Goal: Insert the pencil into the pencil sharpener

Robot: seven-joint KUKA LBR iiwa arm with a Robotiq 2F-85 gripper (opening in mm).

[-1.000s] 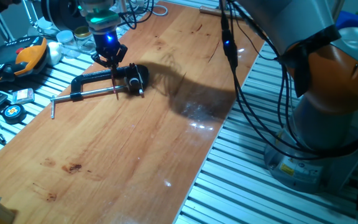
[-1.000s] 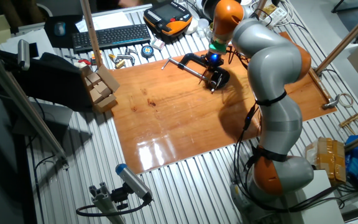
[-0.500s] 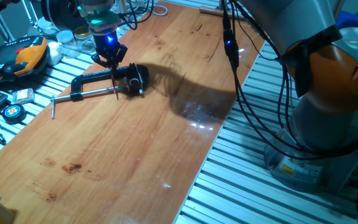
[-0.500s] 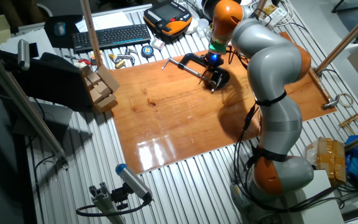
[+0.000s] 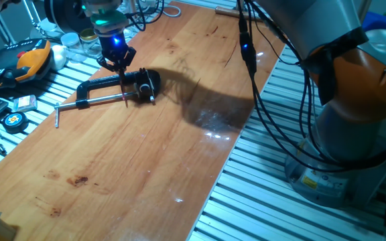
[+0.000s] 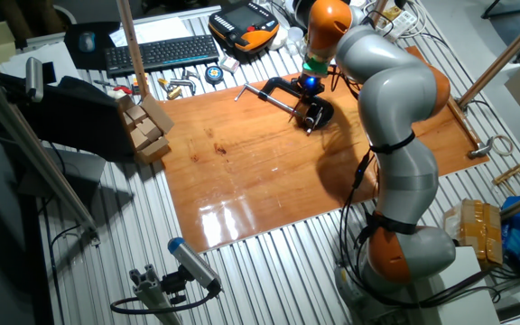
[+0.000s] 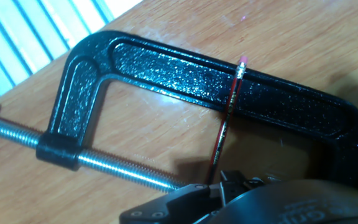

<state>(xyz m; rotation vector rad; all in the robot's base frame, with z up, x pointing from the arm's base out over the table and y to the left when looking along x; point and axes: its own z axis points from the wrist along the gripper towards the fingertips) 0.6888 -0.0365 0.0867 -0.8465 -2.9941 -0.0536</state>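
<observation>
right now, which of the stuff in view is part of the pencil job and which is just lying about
In the job: the pencil, held in the gripper; the pencil sharpener; probably the black clamp beside it.

Lying about: keyboard, tape measure, orange handset, wooden blocks.

Even overhead light, white glare patches on the glossy orange-brown wooden surface (image 5: 179, 134), soft arm shadow mid-board, hand view slightly soft.

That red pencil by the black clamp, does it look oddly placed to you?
Slightly. The pencil hangs point-down from the gripper, eraser showing in the hand view, crossing the C-clamp frame rather than lying on the table.
</observation>
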